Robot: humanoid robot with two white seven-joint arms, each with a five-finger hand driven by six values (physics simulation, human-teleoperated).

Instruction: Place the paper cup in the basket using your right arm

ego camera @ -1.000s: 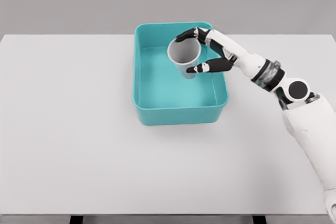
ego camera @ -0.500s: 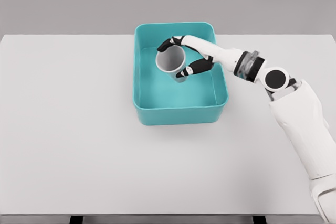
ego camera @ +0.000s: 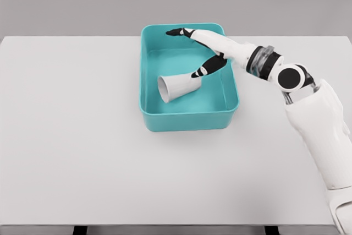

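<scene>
I can't read any text, label, brand, number or sign here. The cup (ego camera: 179, 86) shows plain white sides, the basket (ego camera: 187, 119) is plain teal, and the table (ego camera: 71, 152) is bare white. I see no markings on the right hand (ego camera: 206, 45) or its arm either.

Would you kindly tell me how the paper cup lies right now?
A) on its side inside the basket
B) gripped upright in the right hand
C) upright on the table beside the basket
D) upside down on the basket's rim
A: the paper cup lies tipped over within the teal basket, mouth toward the left, with the right hand open above it.
</scene>
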